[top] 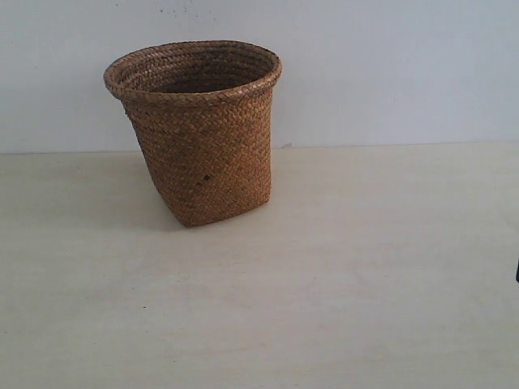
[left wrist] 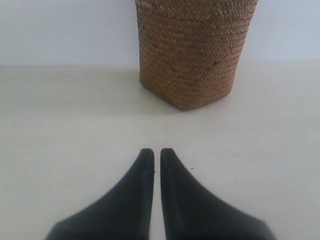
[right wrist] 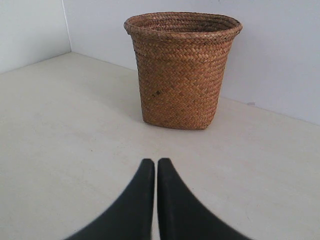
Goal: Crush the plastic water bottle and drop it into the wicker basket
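Note:
The brown wicker basket (top: 199,134) stands upright at the back of the pale table, left of centre, a small dark spot on its side. It also shows in the left wrist view as the basket (left wrist: 192,55) and in the right wrist view as the basket (right wrist: 181,70). No plastic water bottle shows in any view; whether it lies inside the basket cannot be told. My left gripper (left wrist: 156,151) is shut and holds nothing, well short of the basket. My right gripper (right wrist: 155,162) is likewise shut and empty, facing the basket from a distance.
A pale wooden table (top: 340,284) runs to a white wall (top: 389,65) behind the basket. A dark sliver at the right edge (top: 516,270) is probably part of the right arm. In the right wrist view a wall corner (right wrist: 65,25) shows.

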{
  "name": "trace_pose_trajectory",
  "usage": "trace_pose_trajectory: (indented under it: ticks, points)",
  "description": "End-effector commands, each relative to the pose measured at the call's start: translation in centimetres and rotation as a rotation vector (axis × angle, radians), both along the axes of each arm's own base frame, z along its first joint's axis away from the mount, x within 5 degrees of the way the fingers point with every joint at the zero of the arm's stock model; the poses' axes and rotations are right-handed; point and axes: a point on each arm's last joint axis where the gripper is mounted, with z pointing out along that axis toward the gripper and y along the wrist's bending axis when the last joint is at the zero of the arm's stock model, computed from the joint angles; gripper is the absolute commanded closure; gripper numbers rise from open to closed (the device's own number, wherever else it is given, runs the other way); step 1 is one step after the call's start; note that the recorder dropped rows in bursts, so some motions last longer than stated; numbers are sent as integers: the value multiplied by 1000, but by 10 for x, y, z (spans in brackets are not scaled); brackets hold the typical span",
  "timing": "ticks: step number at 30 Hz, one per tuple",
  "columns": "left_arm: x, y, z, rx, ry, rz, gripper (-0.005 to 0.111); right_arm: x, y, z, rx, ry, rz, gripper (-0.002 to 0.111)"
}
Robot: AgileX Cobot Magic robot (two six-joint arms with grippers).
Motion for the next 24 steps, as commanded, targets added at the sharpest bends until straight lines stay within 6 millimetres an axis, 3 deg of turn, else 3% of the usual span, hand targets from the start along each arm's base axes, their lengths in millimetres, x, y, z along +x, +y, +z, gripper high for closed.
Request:
trace_pose_trajectory:
  ticks: [1, 18, 24]
  points:
    - [0, 0, 0, -37, -5, 8, 103, 0, 0, 0, 7, -9, 0, 108]
    - [0, 0, 0, -40, -4, 12, 103, 0, 0, 0, 7, -9, 0, 108]
    - [2, 6, 0, -39, -7, 128, 103, 0, 0, 0, 7, -9, 0, 108]
